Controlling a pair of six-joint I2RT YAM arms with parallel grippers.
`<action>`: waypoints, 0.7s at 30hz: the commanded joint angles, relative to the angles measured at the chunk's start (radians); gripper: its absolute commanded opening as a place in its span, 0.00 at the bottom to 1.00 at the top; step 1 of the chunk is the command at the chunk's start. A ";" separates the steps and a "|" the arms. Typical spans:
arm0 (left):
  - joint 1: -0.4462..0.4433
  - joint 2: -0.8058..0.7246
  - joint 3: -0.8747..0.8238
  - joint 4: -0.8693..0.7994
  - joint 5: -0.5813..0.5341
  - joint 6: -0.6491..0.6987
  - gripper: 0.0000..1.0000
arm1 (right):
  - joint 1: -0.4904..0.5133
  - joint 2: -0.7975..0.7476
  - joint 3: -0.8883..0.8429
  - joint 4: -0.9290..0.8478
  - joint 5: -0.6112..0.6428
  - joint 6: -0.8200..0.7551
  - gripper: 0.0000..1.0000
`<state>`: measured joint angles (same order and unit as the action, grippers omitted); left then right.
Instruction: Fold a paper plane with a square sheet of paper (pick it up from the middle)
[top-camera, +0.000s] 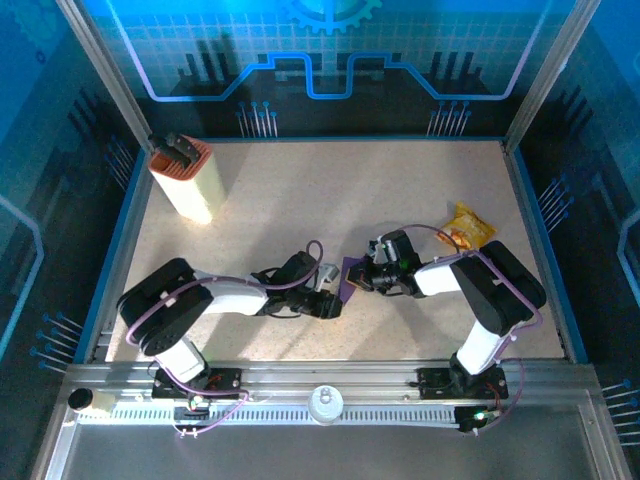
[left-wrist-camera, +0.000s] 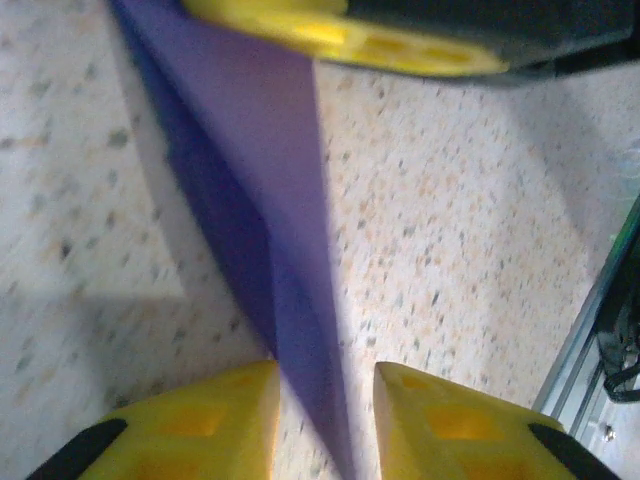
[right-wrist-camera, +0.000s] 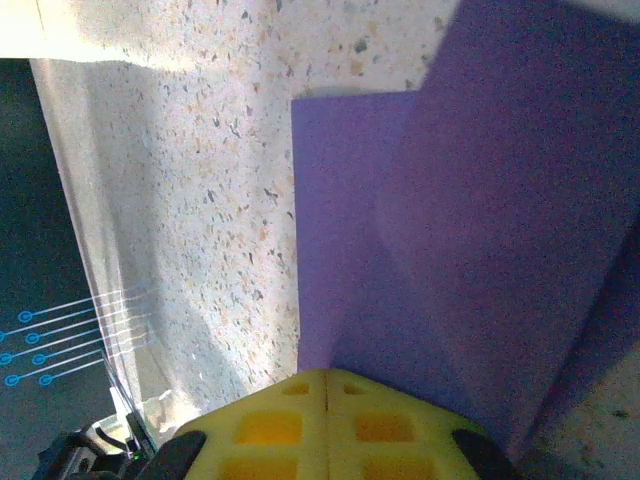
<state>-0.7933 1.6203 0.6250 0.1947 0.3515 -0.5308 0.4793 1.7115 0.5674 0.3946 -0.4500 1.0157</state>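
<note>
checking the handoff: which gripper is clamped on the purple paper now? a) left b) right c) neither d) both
b: the right gripper is pressed shut on the purple paper, while the left gripper stands open with the sheet passing loosely between its fingers.

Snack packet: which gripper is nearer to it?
Right. The right gripper grips the purple paper on the side toward the snack packet; the left gripper sits beyond the paper, farther away.

Snack pkt (top-camera: 468, 228) sits back-right of my right gripper (top-camera: 366, 276); tall cream/orange box (top-camera: 185, 180) far back-left of my left gripper (top-camera: 336, 302).
</note>
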 joint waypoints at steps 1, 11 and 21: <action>0.014 -0.089 -0.009 -0.130 -0.013 -0.033 0.41 | 0.009 0.021 -0.004 -0.142 0.094 -0.040 0.08; 0.149 -0.084 0.022 -0.017 0.180 -0.244 0.49 | 0.015 0.015 -0.011 -0.146 0.099 -0.037 0.08; 0.160 0.073 0.105 0.044 0.325 -0.280 0.39 | 0.018 0.018 -0.019 -0.138 0.098 -0.029 0.08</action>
<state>-0.6350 1.6737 0.7013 0.2085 0.5987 -0.7883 0.4900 1.7058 0.5774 0.3664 -0.4278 1.0042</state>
